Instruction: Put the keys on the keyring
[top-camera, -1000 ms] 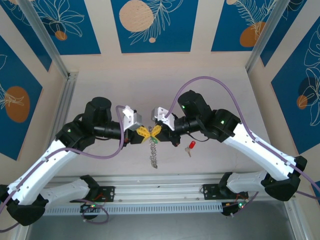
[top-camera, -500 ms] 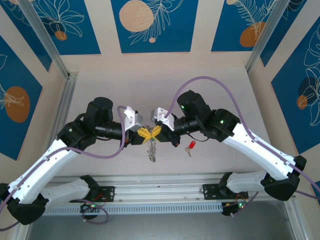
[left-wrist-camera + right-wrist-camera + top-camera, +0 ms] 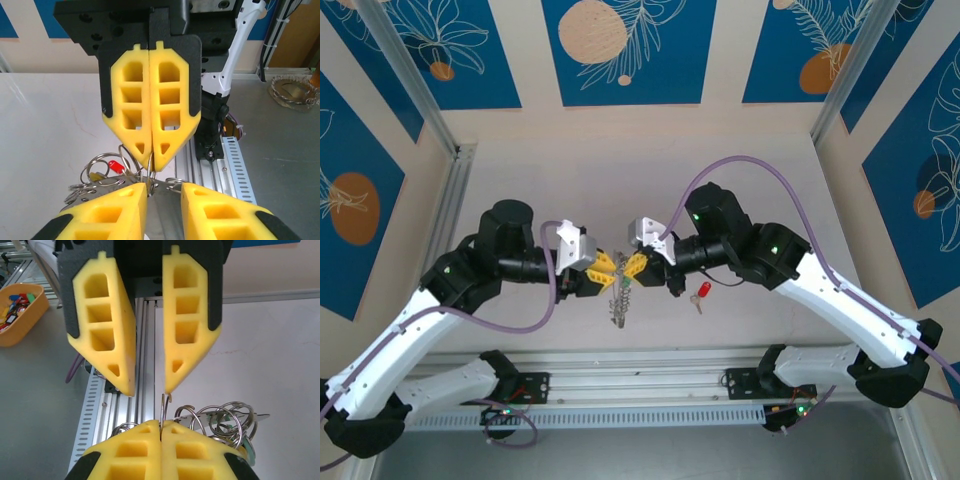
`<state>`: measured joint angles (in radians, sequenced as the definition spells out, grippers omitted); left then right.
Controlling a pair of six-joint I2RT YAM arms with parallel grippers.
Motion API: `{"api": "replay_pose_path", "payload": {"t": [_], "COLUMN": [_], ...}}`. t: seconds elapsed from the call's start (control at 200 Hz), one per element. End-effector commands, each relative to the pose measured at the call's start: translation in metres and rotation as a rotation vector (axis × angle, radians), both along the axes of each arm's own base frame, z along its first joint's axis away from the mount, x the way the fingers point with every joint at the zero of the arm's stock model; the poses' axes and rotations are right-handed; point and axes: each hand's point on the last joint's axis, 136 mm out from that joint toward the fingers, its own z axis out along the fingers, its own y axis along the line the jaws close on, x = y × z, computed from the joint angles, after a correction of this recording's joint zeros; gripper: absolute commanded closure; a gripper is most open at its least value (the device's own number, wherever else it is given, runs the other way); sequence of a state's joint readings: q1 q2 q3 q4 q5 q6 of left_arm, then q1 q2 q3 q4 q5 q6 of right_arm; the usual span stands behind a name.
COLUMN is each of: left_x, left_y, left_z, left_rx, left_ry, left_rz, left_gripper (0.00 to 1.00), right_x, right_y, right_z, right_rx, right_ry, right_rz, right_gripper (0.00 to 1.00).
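Observation:
The keyring is a grey chain of metal rings hanging between the two grippers above the table. My right gripper is shut on one thin ring of it; more rings bunch to its right. My left gripper faces it, open, and the pinched ring stands by its left fingertip. The red-headed key lies on the table just right of the right gripper, and the left wrist view has it behind the rings.
An aluminium rail runs along the table's near edge. An orange bin of coloured keys sits off the table beyond the rail. Metal posts and patterned walls close in the back and sides.
My left gripper has opened, let go of the ring and drawn slightly left. The right gripper stays shut on the keyring. The red key has not moved.

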<state>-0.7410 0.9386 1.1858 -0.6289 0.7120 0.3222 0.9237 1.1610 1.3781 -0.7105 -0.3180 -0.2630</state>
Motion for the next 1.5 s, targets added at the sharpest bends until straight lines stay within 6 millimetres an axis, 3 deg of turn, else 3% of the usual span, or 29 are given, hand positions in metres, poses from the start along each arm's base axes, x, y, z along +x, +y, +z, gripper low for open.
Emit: {"api": "replay_pose_path", "payload": {"t": [0.0,0.495,0.805,1.01,1.16,1.496], "left_x": [0.001,0.003,0.002,0.003,0.004,0.004], "left_y": [-0.002,-0.008,-0.007,-0.007,-0.007,-0.004], "left_z": [0.0,0.003,0.007,0.005,0.003,0.003], "left_rx": [0.011,0.004,0.002,0.009,0.018,0.022], "left_ry": [-0.018,-0.013,-0.019,-0.013,-0.01,-0.013], "left_rz": [-0.007,-0.031,-0.023,-0.024,-0.018,-0.003], "left_gripper": [0.71,0.68,0.7,0.8,0.81,0.74], "right_x": [-0.012,-0.013,-0.002,0.004,0.007,0.01], "right_y": [0.002,0.008,0.009,0.01,0.011,0.011], "right_z": [0.015,0.014,-0.002,-0.011,-0.018,-0.025], "right_rx": [0.062,0.074,-0.008,-0.067,-0.105,-0.146], "right_ry": [-0.029,-0.016,-0.014,-0.015,-0.023,-0.029], "right_rz": [0.059,0.077,0.028,0.004,-0.012,-0.028], "right_gripper": [1.0,1.0,1.0,1.0,1.0,1.0]}}
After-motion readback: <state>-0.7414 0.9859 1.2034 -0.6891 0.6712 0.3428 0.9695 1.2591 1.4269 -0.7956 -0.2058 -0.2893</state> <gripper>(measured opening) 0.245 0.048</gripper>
